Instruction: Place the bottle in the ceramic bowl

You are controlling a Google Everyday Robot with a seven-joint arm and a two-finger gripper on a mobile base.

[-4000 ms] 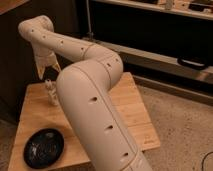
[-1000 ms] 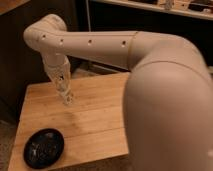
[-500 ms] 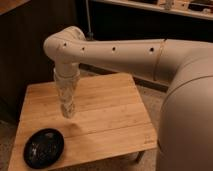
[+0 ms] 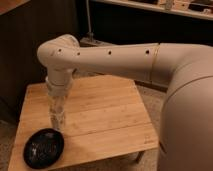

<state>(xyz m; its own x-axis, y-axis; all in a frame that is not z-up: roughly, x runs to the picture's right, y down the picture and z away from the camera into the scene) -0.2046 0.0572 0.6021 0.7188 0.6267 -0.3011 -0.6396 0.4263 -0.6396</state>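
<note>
The ceramic bowl, a shallow glossy black dish with pale speckles, sits on the front left corner of the wooden table. My gripper points straight down from the white arm, just above the bowl's far right rim. It is shut on the bottle, a small pale whitish shape that hangs upright at its tip, partly hidden by the gripper. The bottle is above the table, not touching the bowl.
My large white arm spans the view from the right and covers the table's right rear. A dark cabinet stands behind the table. The floor is speckled beyond the table's right edge.
The gripper with the bottle has moved from the table's back left toward the front and closer to the bowl. The bowl has not moved.
</note>
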